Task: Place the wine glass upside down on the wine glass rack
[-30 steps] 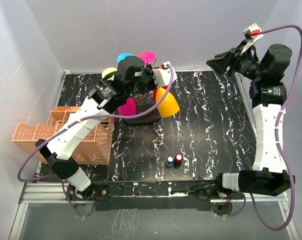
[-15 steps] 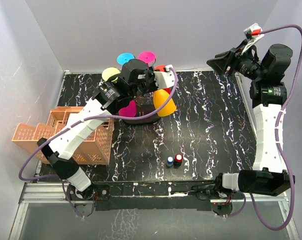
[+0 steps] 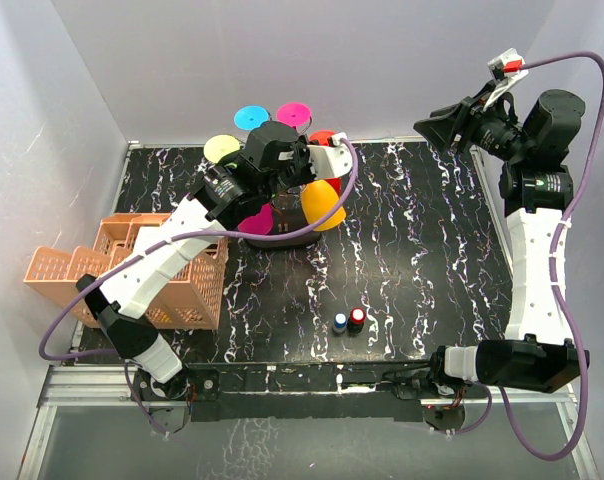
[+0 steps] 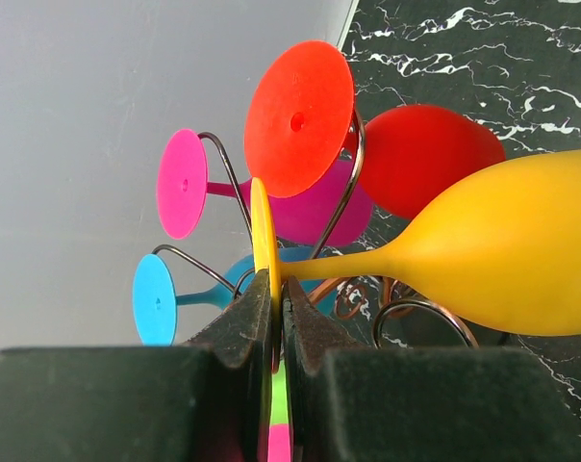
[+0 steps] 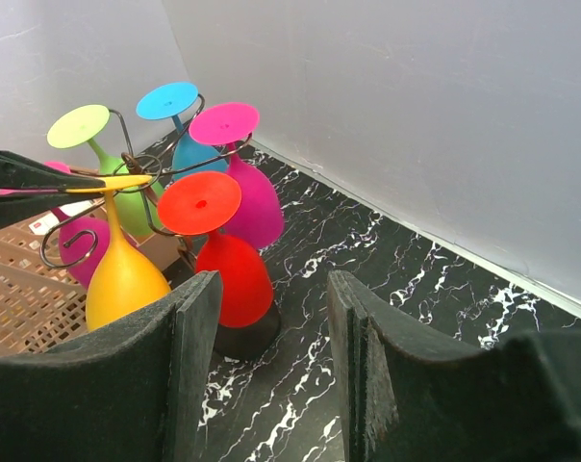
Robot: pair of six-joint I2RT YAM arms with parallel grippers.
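My left gripper (image 4: pixel 273 300) is shut on the edge of the flat foot of a yellow wine glass (image 4: pixel 502 250). It holds the glass upside down and tilted against the wine glass rack (image 4: pixel 406 310), the stem among the curled wire arms. In the top view the yellow wine glass (image 3: pixel 322 203) hangs over the rack's black base (image 3: pixel 287 238) under my left gripper (image 3: pixel 297 172). The right wrist view shows the yellow glass (image 5: pixel 125 279) beside a wire scroll (image 5: pixel 55 236). My right gripper (image 5: pixel 271 289) is open and empty, raised at the far right (image 3: pixel 444 128).
Red (image 5: pixel 233 274), magenta (image 5: pixel 252 207), blue (image 5: pixel 180 144), green (image 5: pixel 127 197) and pink glasses hang upside down on the rack. An orange lattice crate (image 3: pixel 132 270) stands at the left. Two small bottles (image 3: pixel 348 320) stand near the front middle. Grey walls close the back and sides.
My left gripper has moved the yellow glass a little back and left, closer into the rack. The right arm has not moved.
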